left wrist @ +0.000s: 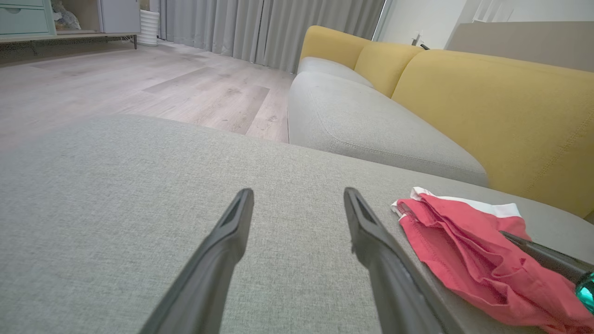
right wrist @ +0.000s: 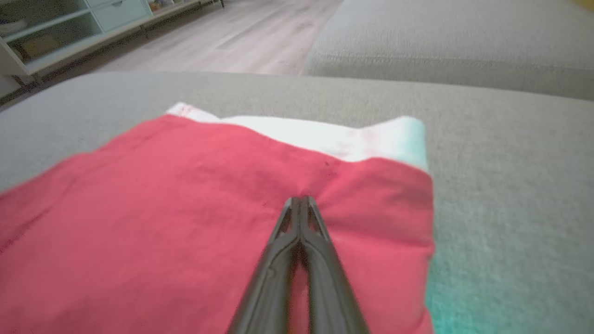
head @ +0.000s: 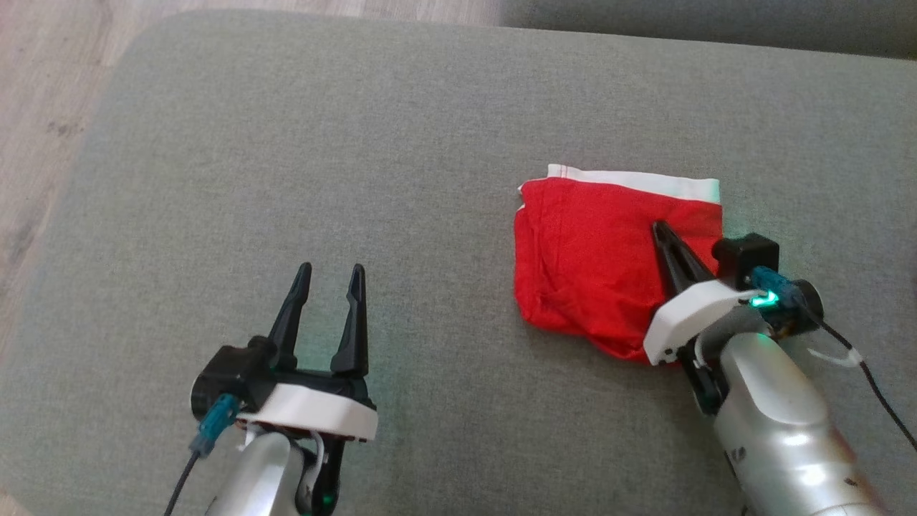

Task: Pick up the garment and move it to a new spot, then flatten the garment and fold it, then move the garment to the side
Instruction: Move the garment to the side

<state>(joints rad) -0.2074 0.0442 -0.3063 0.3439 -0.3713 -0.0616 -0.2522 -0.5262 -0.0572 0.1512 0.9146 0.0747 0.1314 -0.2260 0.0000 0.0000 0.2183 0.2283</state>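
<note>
Upholstery of grey weave covers the broad seat cushion [head: 322, 143] that serves as the work surface, its rounded corner giving onto a pale wood-plank floor [head: 43, 107] at the left of the head view. The garment [head: 594, 258], red with a white waistband [head: 645, 183] along its far edge, lies folded into a rough square on the right half of the cushion, lightly creased. The right gripper [head: 659, 229] rests over it with its fingers pressed together, their tips against the red cloth where it puckers; whether a pinch of cloth is caught between them cannot be told. The left gripper [head: 329, 276] hangs over bare cushion well to the garment's left, fingers spread apart and holding nothing. Beyond, the left wrist view shows a second grey seat [left wrist: 371, 125] with mustard-yellow backrests [left wrist: 487, 116], grey curtains [left wrist: 260, 28], and a pale green cabinet [left wrist: 28, 18] against the far wall.
</note>
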